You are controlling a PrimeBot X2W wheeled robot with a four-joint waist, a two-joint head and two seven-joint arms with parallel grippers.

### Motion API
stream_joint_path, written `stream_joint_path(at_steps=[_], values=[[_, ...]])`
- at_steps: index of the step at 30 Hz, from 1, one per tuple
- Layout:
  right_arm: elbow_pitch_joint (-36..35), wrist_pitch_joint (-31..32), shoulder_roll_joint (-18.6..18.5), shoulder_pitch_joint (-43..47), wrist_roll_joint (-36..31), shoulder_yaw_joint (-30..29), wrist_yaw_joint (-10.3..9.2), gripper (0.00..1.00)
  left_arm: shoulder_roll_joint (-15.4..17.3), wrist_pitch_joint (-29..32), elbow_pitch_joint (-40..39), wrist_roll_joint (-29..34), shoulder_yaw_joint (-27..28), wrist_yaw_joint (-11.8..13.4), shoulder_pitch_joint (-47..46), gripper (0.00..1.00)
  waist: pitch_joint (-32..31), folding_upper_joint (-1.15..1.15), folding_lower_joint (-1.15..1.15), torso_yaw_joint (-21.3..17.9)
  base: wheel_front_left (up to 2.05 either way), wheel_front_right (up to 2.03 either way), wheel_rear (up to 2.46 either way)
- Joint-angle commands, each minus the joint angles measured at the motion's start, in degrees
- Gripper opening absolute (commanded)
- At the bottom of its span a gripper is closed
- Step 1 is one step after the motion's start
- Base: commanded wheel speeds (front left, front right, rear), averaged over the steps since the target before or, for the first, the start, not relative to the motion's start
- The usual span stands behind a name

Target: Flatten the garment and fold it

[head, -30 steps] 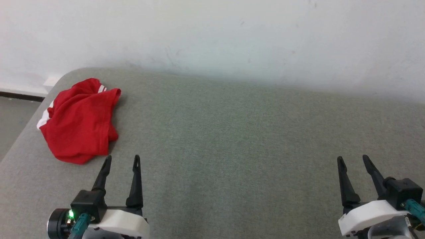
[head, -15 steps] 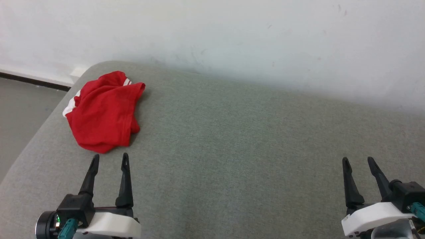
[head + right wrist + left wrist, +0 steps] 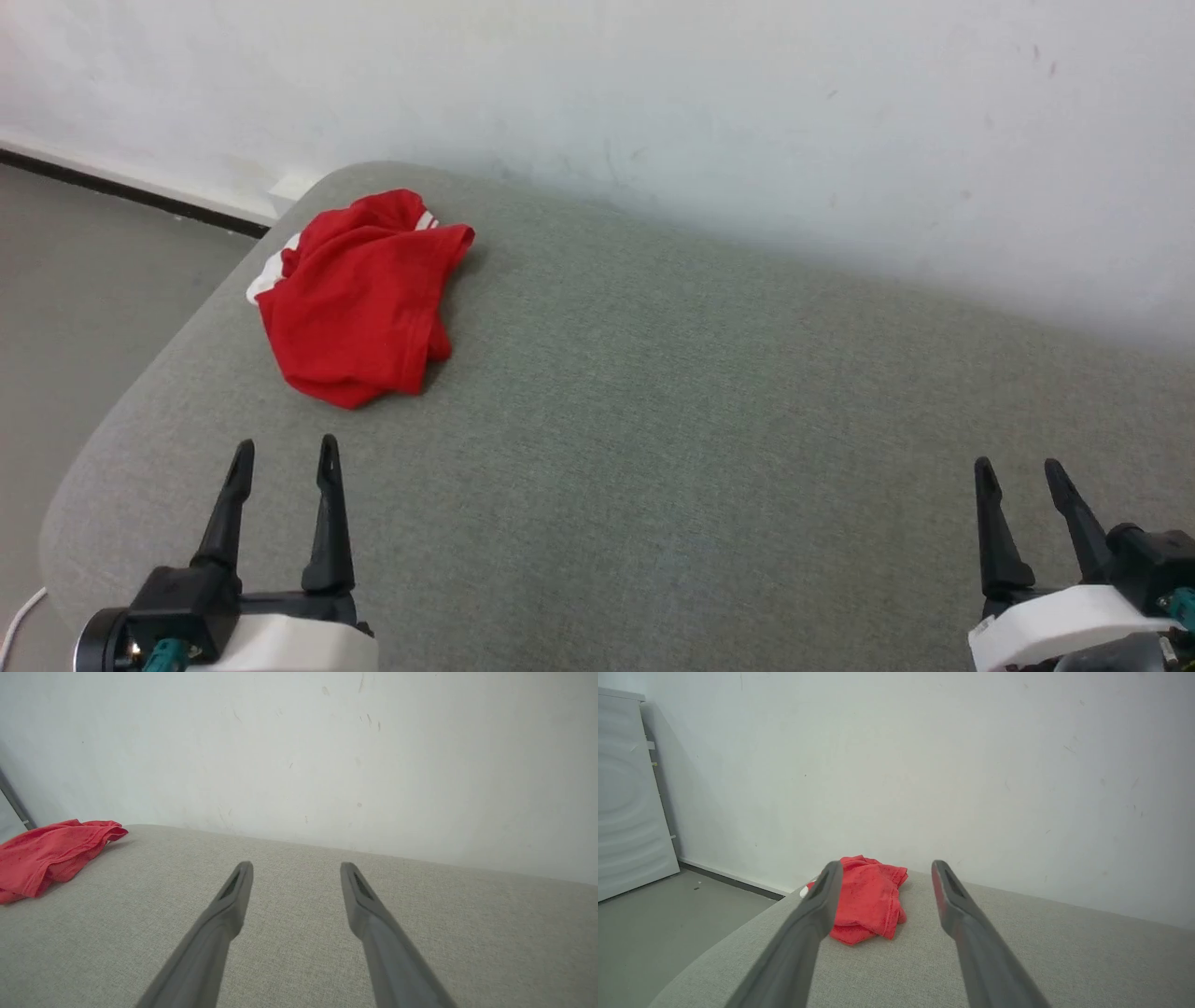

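Though crumpled, garment (image 3: 359,299) atop grey upholstery (image 3: 653,420)

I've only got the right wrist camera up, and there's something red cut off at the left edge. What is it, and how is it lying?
Observer: From the head view, it's a red T-shirt with white sleeve trim, bunched in a heap near the far left corner of the grey upholstered surface.
Operator: Where's the left end effector?
Observer: The left end effector is open and sits short of the shirt's near edge, not touching it.
Operator: What's beyond that corner?
Observer: The left wrist view shows grey floor and a white panel standing at the far left.
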Motion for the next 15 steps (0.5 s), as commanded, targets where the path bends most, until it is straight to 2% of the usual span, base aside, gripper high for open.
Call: stream_joint_path(at_steps=[1, 15], values=[[0.3, -0.7, 0.2, 0.5, 0.5, -0.4, -0.04, 1.0, -0.2, -0.7, -0.8, -0.7, 0.5, -0.5, 0.9, 1.0, -0.2, 0.0, 0.0, 0.9, 0.0, 0.0, 0.0], [1.6, -2.3, 0.2, 0.8, 1.9, -1.3, -0.05, 1.0, -0.3, -2.4, -0.8, -3.7, 0.8, -3.1, 2.6, 1.0, -0.4, 0.0, 0.0, 4.0, 0.0, 0.0, 0.0]])
